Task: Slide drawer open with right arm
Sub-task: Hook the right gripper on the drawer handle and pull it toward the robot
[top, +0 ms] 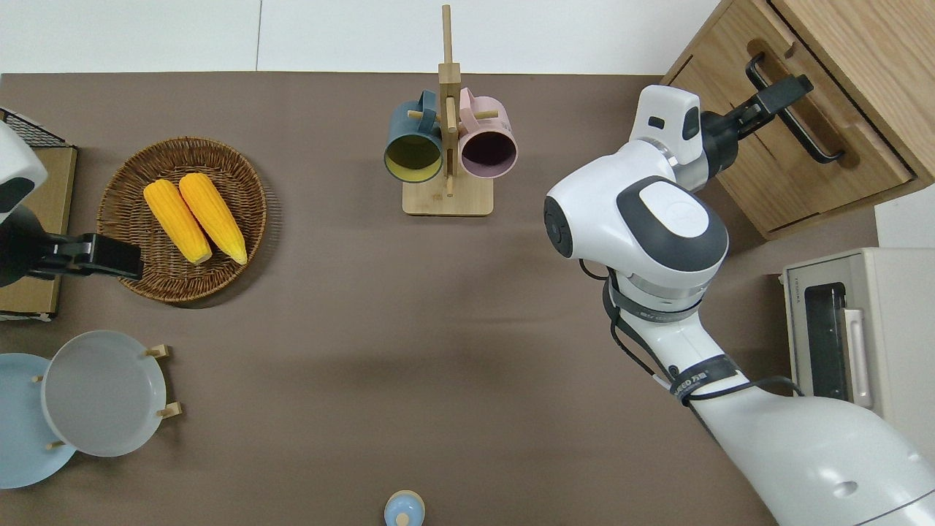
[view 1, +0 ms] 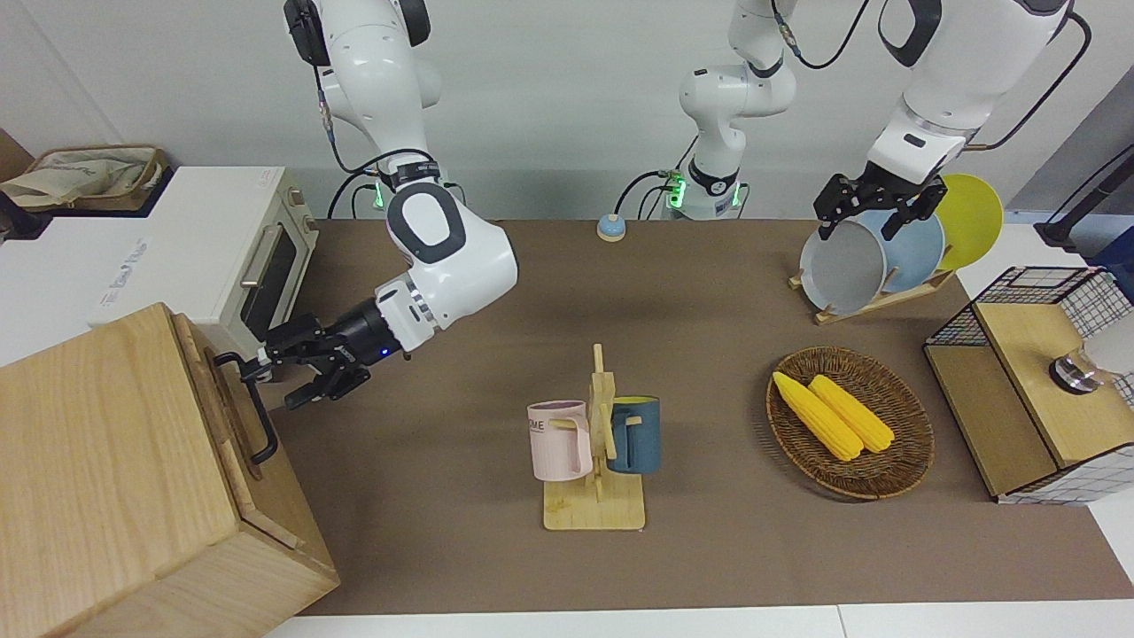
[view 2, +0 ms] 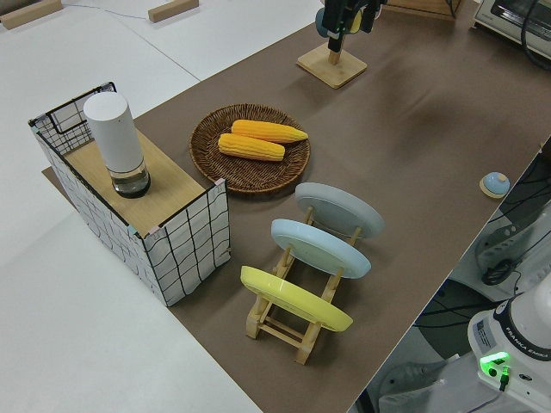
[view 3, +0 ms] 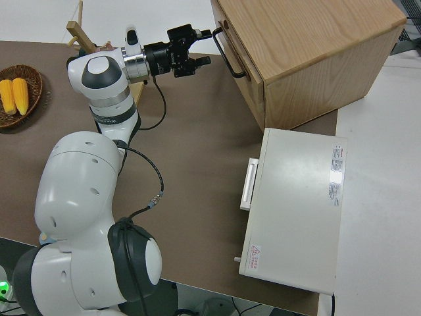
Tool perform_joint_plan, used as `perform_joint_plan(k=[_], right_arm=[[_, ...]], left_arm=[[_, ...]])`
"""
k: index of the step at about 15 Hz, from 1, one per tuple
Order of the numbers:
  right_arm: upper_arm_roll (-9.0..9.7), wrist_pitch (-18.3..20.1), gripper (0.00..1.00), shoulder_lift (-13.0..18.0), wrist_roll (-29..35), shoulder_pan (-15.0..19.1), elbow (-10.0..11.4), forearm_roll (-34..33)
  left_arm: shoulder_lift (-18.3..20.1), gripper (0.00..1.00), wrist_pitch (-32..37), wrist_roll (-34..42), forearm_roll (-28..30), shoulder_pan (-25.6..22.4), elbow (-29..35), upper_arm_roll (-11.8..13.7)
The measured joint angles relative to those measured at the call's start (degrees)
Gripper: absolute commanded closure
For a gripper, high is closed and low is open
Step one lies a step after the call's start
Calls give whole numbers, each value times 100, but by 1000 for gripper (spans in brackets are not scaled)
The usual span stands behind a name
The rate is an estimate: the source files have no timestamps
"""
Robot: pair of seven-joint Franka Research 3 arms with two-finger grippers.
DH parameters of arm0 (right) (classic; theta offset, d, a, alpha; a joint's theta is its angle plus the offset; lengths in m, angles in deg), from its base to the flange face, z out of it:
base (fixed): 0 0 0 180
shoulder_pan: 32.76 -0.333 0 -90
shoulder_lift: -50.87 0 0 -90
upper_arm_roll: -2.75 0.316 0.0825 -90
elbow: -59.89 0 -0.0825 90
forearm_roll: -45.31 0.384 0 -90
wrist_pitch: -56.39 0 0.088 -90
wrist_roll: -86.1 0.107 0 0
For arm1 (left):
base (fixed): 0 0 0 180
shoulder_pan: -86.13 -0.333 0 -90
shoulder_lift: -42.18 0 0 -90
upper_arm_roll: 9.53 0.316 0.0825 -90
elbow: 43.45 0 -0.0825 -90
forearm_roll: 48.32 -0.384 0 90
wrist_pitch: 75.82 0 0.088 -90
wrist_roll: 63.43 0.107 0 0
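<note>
Where handle (view 1: 251,409) curves, open end effector (view 1: 285,376).

Light is bright and even across all four views, falling from above and casting only soft shadows. On the brown table mat (view 1: 496,576) a faint broad shadow lies near the centre of the front view, and a darker one hugs the round woven wicker basket (top: 124,219) at its lower edge in the overhead view. The glossy white robot arm shell (view 3: 85,197) carries mild highlights in the right side view. Focus is sharp throughout; straight edges bow slightly toward the frame corners.
</note>
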Motion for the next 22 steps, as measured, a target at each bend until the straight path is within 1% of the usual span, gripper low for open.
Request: perform_joint_plan(k=[3, 4, 5, 6, 7, 8, 9, 10, 11, 17, 20, 22], right_arm=[[-32, 40, 30, -158, 193, 29, 7, -282], [-49, 41, 55, -191, 217, 33, 7, -381], [-66, 41, 150, -222, 247, 38, 7, -501], [-82, 41, 290, -249, 283, 44, 7, -576], [-92, 41, 614, -269, 305, 46, 7, -621], [-99, 44, 769, -289, 315, 50, 8, -652], [-105, 48, 880, -296, 318, 52, 8, -662], [-110, 50, 956, -297, 318, 54, 7, -666], [-115, 62, 1000, -298, 318, 55, 7, -668], [-92, 164, 1000, -373, 334, 46, 41, -676], [-50, 316, 1000, -389, 341, 3, 44, -673], [-31, 524, 1000, -400, 373, -116, 73, -656]], left_arm=[[0, 7, 0, 0, 0, 0, 0, 0], [0, 7, 0, 0, 0, 0, 0, 0], [0, 5, 0, 0, 0, 0, 0, 0], [0, 7, 0, 0, 0, 0, 0, 0], [0, 7, 0, 0, 0, 0, 0, 0], [0, 7, 0, 0, 0, 0, 0, 0], [0, 7, 0, 0, 0, 0, 0, 0], [0, 7, 0, 0, 0, 0, 0, 0], [0, 7, 0, 0, 0, 0, 0, 0], [0, 7, 0, 0, 0, 0, 0, 0], [0, 7, 0, 0, 0, 0, 0, 0], [0, 7, 0, 0, 0, 0, 0, 0]])
